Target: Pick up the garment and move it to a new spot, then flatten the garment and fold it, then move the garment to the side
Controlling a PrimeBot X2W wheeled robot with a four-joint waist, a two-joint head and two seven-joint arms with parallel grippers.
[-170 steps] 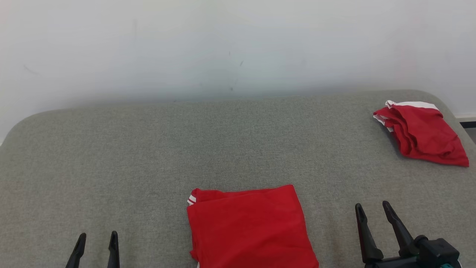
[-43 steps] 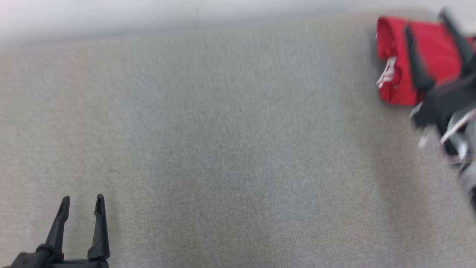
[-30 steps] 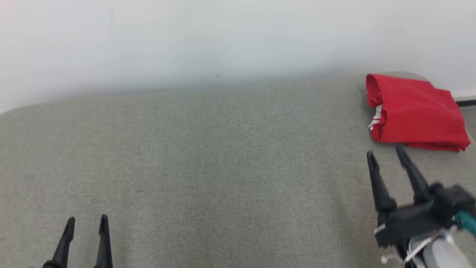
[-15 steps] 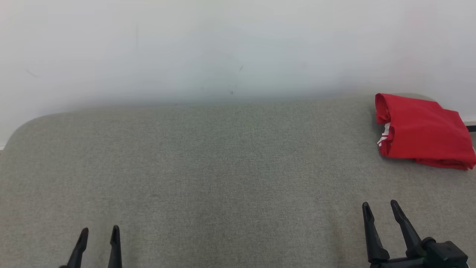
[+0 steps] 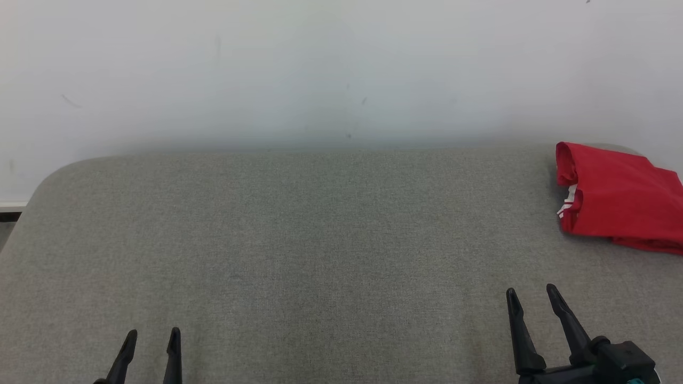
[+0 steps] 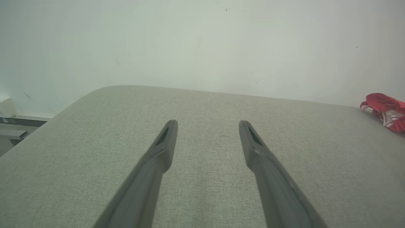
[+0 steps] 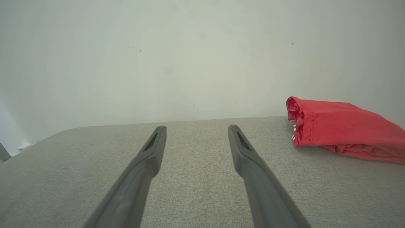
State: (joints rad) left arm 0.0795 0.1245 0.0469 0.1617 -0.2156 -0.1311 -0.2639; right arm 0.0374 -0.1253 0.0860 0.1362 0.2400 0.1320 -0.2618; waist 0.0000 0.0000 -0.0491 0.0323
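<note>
At the far left of the left wrist view a pale ledge [image 6: 12,117] is showing beyond the rounded corner of the grey upholstered surface [image 5: 320,240], which is stretching across the head view beneath a plain white wall [image 5: 320,69]. At the lower left of the head view the left gripper [image 5: 153,332] is poking up from the bottom edge. Its two dark fingers [image 5: 124,352] are standing apart with grey fabric showing between them, and it is holding nothing. In the left wrist view the left gripper [image 6: 208,123] is spread wide over the fabric with its tips pointing toward the wall; whether it is touching the surface cannot be told. At the lower right of the head view the right gripper [image 5: 531,289] is rising from its dark wrist block [image 5: 621,362], its fingers likewise parted, gripping nothing and leaning slightly left. In the right wrist view the right gripper [image 7: 197,127] is gaping over plain fabric. The garment [image 5: 621,197], a red folded bundle, is resting on the far right corner of the surface, close to the wall and partly cut by the picture's right edge. White stripes [image 5: 568,201] are peeking out at its left end. In the right wrist view the garment [image 7: 341,123] is lying to the right of the fingertips and well apart from them, its rolled edge facing left. In the left wrist view the garment [image 6: 386,110] is appearing as a small red-and-white heap at the right border, far from that gripper
</note>
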